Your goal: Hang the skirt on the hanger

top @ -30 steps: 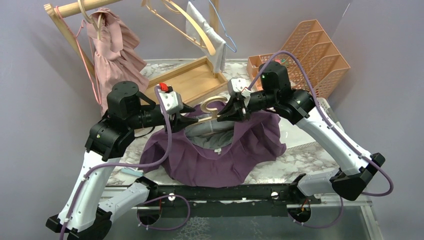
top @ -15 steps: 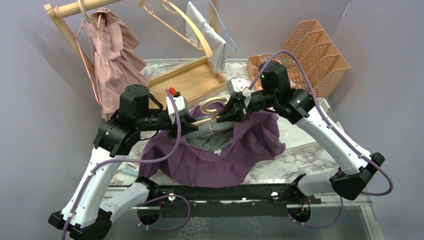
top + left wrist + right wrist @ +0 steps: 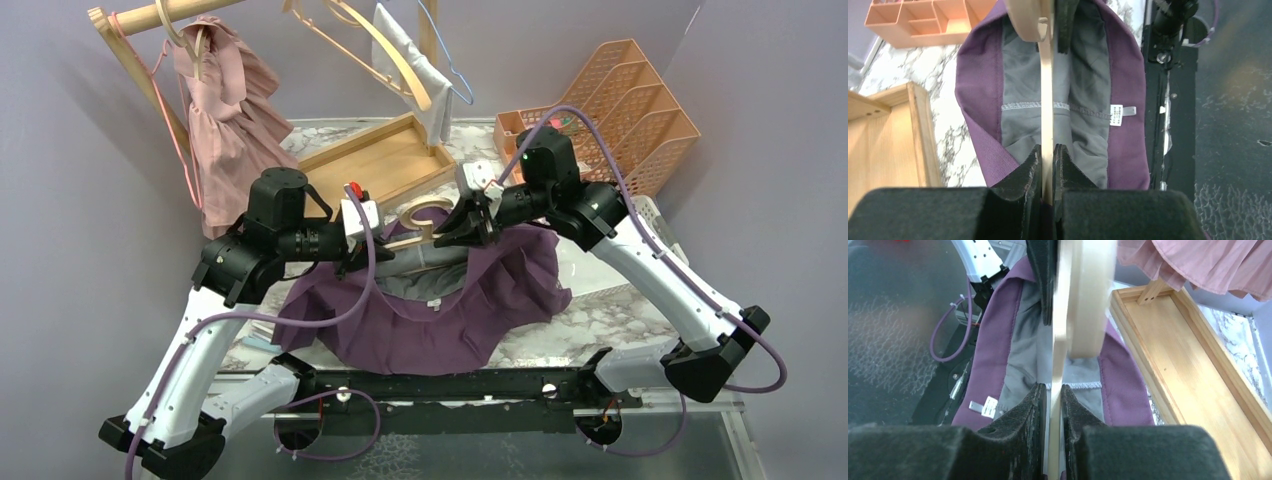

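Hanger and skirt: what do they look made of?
The hanger is likely pale wood, smooth and unpainted: light tan, flat thin bar. The skirt looks like woven purple fabric, matte, with a fine diagonal rib. Its grey lining is a smoother thin cloth, with a stitched seam and sewn-in label.

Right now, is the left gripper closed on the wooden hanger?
Yes, the left gripper pinches the thin bar of the wooden hanger between both pads.
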Robot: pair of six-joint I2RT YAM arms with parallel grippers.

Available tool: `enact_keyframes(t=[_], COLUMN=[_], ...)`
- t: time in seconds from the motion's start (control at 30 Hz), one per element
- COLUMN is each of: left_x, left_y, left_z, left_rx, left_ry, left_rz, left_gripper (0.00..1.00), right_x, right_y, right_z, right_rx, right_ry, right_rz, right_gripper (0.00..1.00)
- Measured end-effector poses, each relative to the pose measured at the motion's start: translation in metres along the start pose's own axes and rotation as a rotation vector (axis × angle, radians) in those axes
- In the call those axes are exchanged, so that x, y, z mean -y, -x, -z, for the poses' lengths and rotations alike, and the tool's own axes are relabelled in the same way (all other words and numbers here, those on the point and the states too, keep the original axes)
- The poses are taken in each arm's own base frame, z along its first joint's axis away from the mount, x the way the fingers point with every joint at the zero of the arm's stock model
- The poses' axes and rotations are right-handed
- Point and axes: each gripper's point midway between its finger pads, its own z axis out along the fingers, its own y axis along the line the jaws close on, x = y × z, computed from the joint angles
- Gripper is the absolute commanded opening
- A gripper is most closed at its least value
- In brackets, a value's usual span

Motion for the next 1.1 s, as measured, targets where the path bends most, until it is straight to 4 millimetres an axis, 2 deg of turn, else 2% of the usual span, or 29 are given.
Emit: enact_keyframes(t=[0.07,0.17,0.23,0.33,0.37,0.4,0.47,0.57,0.7,0.93,1.0,1.1], left_x=[0.000,0.000,0.001,0.001,0.001,0.001,0.000,-0.007,-0.016,-0.048,-0.058,-0.073], left_y=[-0.002,-0.009,-0.013,-0.017,-0.019,-0.020,-0.023,-0.025,-0.029,-0.039,-0.040,-0.043], left_z=[0.001,0.004,0.007,0.011,0.013,0.016,0.019,0.023,0.026,0.041,0.047,0.059], left_rx=[-0.014,-0.042,-0.062,-0.082,-0.090,-0.098,-0.111,-0.123,-0.121,-0.146,-0.153,-0.165], left_ry=[0.003,0.017,0.030,0.055,0.064,0.078,0.102,0.161,0.241,0.472,0.545,0.662], left_rz=[0.000,0.003,0.007,0.007,0.009,0.009,0.012,0.018,0.044,0.123,0.145,0.177], left_gripper=[0.00,0.00,0.00,0.00,0.00,0.00,0.00,0.00,0.00,0.00,0.00,0.00], right_x=[-0.003,-0.009,-0.010,-0.007,-0.005,-0.002,0.004,0.013,0.016,0.015,0.015,0.019], right_y=[-0.005,-0.015,-0.023,-0.040,-0.049,-0.057,-0.068,-0.073,-0.050,0.029,0.042,0.046], right_z=[0.000,0.004,0.007,0.012,0.015,0.018,0.021,0.026,0.028,0.043,0.049,0.054], right_rx=[-0.004,-0.027,-0.051,-0.109,-0.139,-0.169,-0.209,-0.236,-0.161,0.098,0.150,0.185], right_ry=[-0.002,-0.018,-0.041,-0.102,-0.136,-0.168,-0.217,-0.282,-0.313,-0.379,-0.414,-0.469], right_rz=[0.004,0.000,-0.004,-0.017,-0.028,-0.038,-0.054,-0.078,-0.071,0.031,0.049,0.035], right_gripper=[0.37,0.38,0.36,0.23,0.23,0.28,0.44,0.55,0.58,0.58,0.58,0.58])
